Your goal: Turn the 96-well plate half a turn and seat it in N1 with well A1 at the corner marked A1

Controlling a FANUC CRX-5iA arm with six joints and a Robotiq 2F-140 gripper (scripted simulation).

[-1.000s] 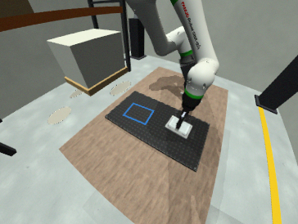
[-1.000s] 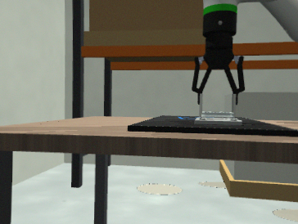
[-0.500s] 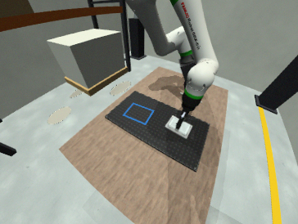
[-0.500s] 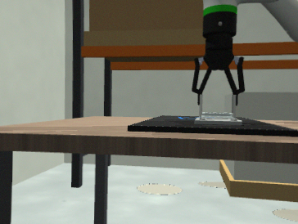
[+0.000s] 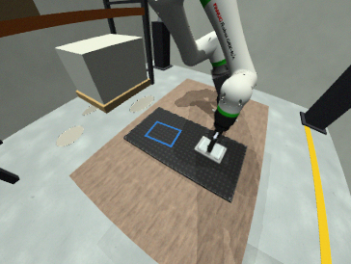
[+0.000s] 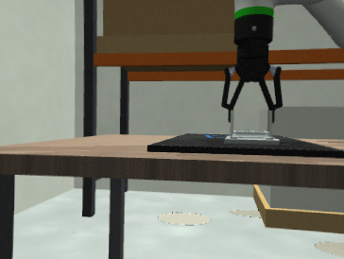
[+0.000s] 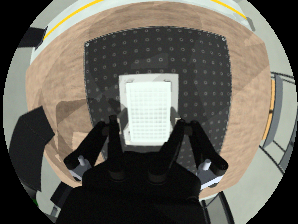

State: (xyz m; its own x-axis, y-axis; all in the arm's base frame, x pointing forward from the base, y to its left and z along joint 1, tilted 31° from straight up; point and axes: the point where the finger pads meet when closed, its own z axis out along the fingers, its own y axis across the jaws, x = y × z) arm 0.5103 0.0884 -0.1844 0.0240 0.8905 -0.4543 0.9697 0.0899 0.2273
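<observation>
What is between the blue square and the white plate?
Only bare black deck mat lies between the blue taped outline and the plate, which the gripper grips. The top view shows it.

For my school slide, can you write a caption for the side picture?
The robot's tool is shut on the clear 96-well plate, low on the black deck of a wooden table.

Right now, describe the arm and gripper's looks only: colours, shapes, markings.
The arm is white, with rounded tubular links, green rings at its joints and red lettering along one link. The gripper is black: a blocky body, two splayed linkage fingers with slim pale tips. No cables show.
</observation>
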